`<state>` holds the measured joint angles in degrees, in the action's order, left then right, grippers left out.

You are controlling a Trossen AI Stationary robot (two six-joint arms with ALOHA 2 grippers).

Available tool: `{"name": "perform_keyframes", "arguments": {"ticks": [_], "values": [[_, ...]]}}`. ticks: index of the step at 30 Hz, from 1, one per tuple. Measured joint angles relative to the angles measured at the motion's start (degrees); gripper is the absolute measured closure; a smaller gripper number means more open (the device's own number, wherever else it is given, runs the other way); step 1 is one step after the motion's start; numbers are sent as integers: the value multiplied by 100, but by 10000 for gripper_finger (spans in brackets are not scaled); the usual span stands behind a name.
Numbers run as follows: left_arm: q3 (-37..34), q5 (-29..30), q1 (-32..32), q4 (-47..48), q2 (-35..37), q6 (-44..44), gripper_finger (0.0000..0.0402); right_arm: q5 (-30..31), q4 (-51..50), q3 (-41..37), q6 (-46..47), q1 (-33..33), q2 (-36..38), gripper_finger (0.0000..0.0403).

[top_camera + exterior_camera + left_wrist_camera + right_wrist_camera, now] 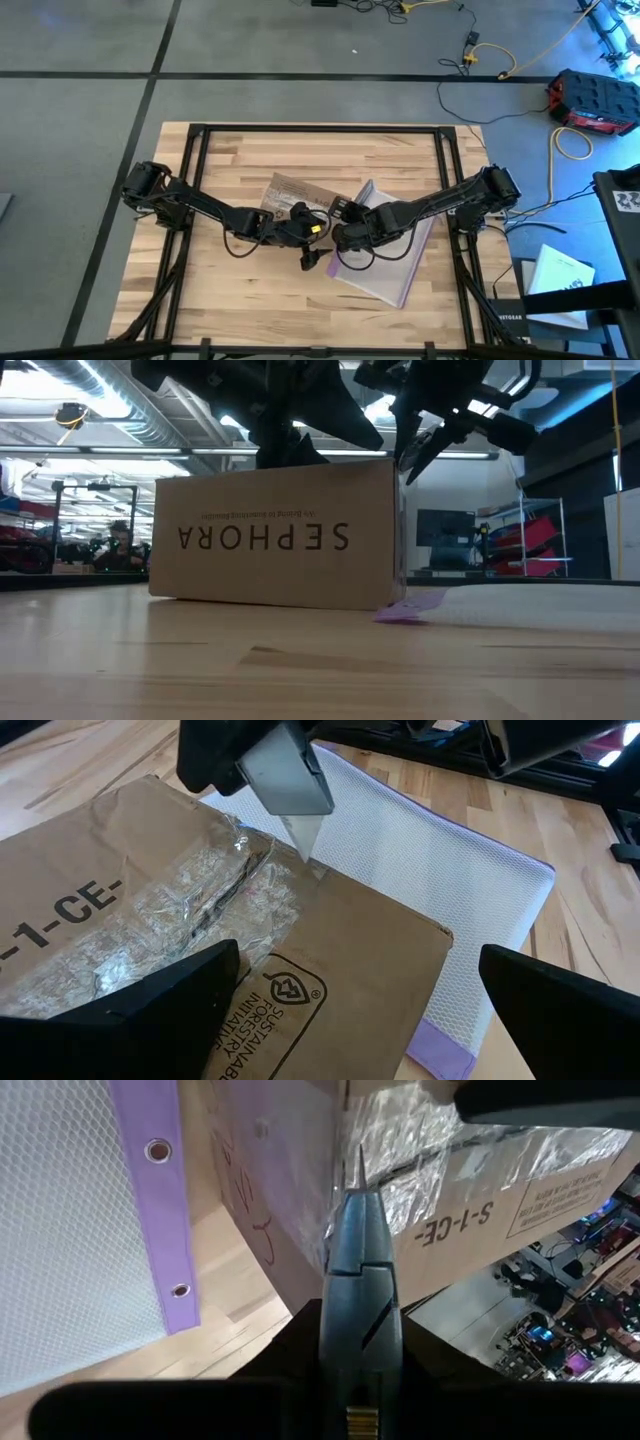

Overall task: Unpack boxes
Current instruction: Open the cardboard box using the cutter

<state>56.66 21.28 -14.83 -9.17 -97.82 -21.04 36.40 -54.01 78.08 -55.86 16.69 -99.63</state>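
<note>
Right claw (338, 237) is sitting over the middle of the table (250, 300) in the high view, pinching a small grey knife (312, 258), while the left claw (300, 222) is hanging just beside it with its fingers spread wide over the box (290, 192). That brown cardboard box is lying at the table's centre, and a clear bag (395, 270) with a purple edge is lying against it under the right arm.

Low down, the box (275, 540) is resting on the table with its black SEPHORA lettering showing upside down, both arms are hanging above it, and the bag's purple edge (410, 607) is peeking out at its corner.

From the left wrist, the knife (290, 785) is pointing its tip down at the taped seam (190, 910) on the box top, and the bag (450, 880) is lying beyond.

From the right wrist, the knife (358, 1250) is standing pinched between the right claw's fingers, its tip against the shiny tape (420, 1140), with the bag's purple strip (165, 1210) alongside.
</note>
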Motion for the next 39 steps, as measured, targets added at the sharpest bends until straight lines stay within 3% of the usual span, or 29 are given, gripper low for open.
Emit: {"name": "perform_keyframes", "arguments": {"ticks": [27, 39], "values": [[0, 0, -2, 2, 0, 50, 2, -282, -16, 0, -13, 11, -5, 352], [0, -13, -2, -2, 0, 57, 2, -130, -14, 2, -11, 11, -216, 352]]}}
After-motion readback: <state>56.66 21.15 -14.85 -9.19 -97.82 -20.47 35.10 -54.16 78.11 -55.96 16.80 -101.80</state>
